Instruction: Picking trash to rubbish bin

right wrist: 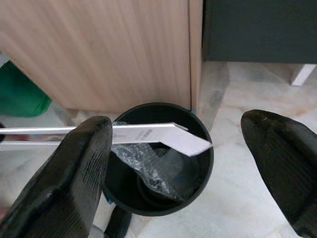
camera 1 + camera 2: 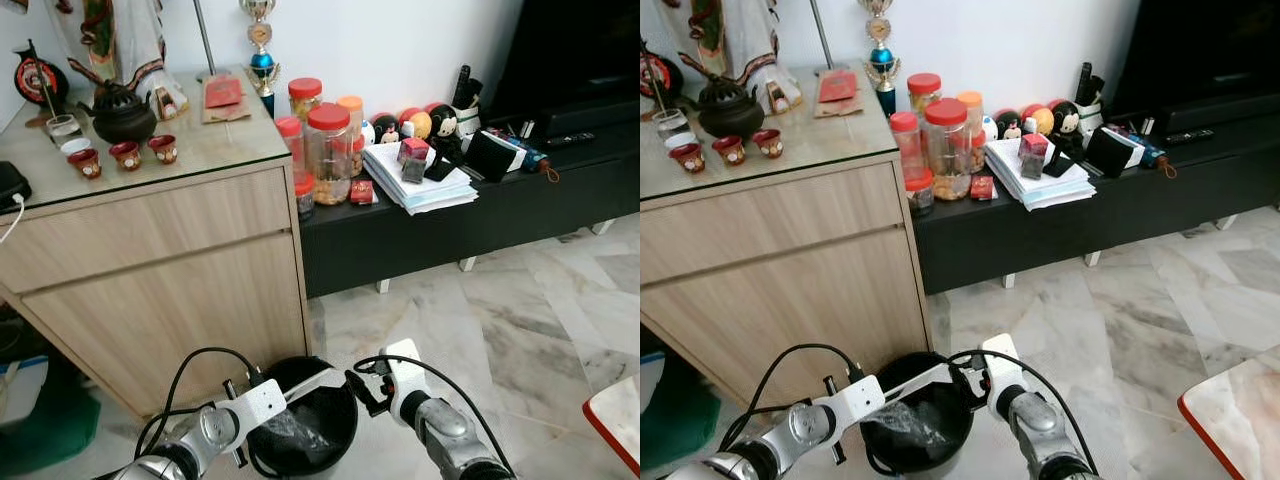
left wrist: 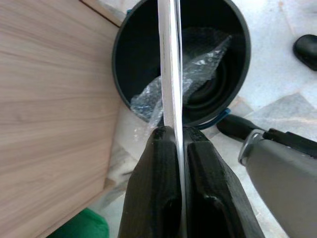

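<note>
1. My left gripper [image 3: 174, 136] is clenched on a flat white card [image 3: 171, 74] that reaches out over the black bin [image 2: 300, 415] at the wooden cabinet's [image 2: 150, 300] front corner.
2. The right wrist view shows my right gripper [image 1: 183, 158] spread wide above the bin, with the card's tip [image 1: 190, 144] between its fingers.
3. Both wrist views show crumpled plastic [image 3: 198, 69] inside the bin.

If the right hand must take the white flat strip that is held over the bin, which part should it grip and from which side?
Probably the free end of the white strip, which sticks out over the black bin. The left hand is shut on the other end. The open right hand should come from the robot's right and pinch the two flat faces, since the strip is thin.
</note>
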{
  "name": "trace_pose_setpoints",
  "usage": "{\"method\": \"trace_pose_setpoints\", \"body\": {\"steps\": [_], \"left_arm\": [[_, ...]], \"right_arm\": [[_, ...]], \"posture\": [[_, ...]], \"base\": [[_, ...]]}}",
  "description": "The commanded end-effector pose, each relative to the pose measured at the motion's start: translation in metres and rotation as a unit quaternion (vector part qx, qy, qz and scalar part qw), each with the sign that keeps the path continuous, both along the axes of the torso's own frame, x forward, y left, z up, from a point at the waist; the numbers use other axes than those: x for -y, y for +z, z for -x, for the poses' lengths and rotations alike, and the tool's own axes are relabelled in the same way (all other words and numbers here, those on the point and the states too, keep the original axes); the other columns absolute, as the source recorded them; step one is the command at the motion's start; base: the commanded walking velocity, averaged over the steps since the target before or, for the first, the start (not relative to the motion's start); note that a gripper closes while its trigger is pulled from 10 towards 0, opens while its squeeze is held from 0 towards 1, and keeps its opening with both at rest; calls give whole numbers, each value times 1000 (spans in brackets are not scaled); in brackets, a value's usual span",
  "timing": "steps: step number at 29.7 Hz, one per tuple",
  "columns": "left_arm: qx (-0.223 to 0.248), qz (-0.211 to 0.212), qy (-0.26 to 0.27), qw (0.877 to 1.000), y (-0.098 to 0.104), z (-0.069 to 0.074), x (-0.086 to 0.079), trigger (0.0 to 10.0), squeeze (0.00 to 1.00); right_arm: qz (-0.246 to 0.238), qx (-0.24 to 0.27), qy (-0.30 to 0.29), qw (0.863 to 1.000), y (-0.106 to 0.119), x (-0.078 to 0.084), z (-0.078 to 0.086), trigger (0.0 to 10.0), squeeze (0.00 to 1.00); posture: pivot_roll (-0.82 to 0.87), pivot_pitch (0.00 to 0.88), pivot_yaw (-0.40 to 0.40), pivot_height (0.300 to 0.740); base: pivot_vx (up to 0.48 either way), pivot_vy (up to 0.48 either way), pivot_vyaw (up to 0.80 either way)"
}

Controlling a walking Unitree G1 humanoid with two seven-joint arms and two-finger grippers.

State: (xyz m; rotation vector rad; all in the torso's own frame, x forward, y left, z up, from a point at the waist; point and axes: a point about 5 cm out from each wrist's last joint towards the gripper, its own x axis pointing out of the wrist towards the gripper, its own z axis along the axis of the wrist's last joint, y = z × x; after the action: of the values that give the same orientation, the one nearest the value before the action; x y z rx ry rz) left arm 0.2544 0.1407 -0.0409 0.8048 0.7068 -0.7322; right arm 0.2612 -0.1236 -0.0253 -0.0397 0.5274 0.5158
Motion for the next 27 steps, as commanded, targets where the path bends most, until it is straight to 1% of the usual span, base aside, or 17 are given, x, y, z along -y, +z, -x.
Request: {"method": "trace_pose_setpoints", "body": {"steps": [1,6,10,17,22,23,24,25,27], "left_arm": [[-2,-18,-6,1000,-1,2,-7,10000,0],[8,-13,8,1000,2,-3,-8,10000,0],[13,-20,3,1000,4,-6,-9,10000,0],[31,-34,22,999,10,-14,-16,10000,0],[35,-29,28,999,11,-16,-16,10000,0],[37,-28,29,999,12,-17,-17,10000,396],[38,-28,30,998,13,-18,-17,10000,396],[40,-26,34,998,14,-19,-18,10000,1000],[41,-24,38,998,14,-19,-18,10000,1000]], "right_arm": [[-2,25,11,1000,9,-2,-9,10000,0],[-5,32,18,999,10,-1,-9,10000,0],[-4,33,23,999,10,0,-8,10000,0],[-5,36,28,999,10,2,-7,10000,0],[-5,36,29,999,10,3,-6,10000,0],[-4,36,30,999,10,3,-6,10000,0],[-4,36,30,999,10,4,-6,10000,0],[-3,36,31,999,10,4,-6,10000,0],[-2,37,32,999,10,5,-6,10000,0]], "posture": [[-56,53,21,740],[-55,69,9,740],[-55,76,5,740],[-58,88,-7,740],[-59,90,-11,740],[-64,93,-16,740],[-64,93,-16,740],[-66,95,-20,740],[-66,95,-22,740]], "base": [[0,0,0],[0,0,0],[0,0,0],[0,0,0],[0,0,0],[0,0,0],[0,0,0],[0,0,0],[0,0,0]]}}
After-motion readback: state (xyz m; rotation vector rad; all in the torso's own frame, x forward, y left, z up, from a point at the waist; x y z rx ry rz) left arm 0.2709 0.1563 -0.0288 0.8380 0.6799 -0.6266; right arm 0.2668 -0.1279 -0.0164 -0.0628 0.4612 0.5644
